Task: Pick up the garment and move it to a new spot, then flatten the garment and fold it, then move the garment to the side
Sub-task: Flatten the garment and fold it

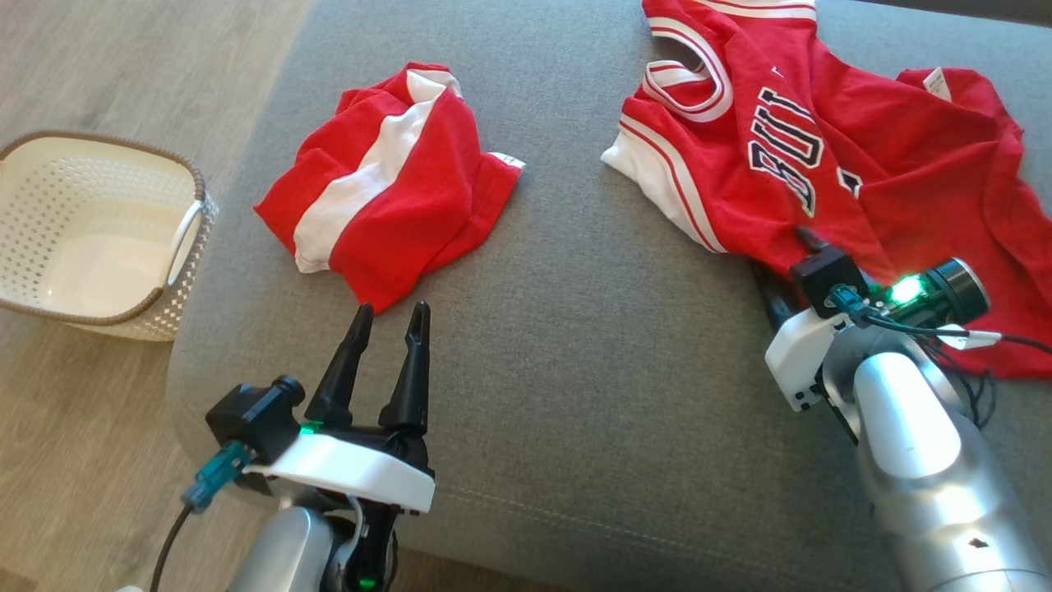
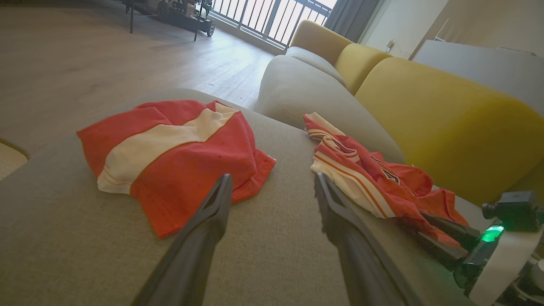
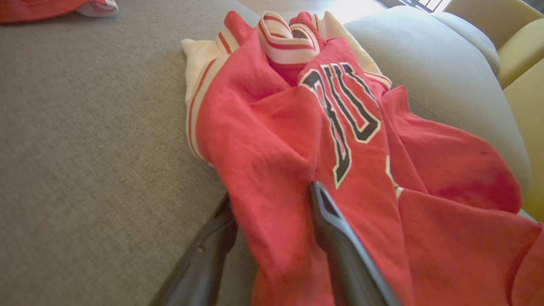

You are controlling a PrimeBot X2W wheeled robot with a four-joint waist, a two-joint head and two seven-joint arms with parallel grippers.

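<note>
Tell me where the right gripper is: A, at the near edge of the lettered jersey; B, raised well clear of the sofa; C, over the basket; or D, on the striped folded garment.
A: the right gripper is low at the near edge of the jersey, with a fold of red cloth lying between its parted fingers.

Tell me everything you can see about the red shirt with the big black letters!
The jersey is red, soft-looking knit, with black letters edged in white, red-and-white striped bands at its openings, a white side panel and a small white tag. It lies crumpled and wrinkled, not flat, on the grey sofa cushion. The right gripper has its two dark fingers either side of a fold at the jersey's near edge.
</note>
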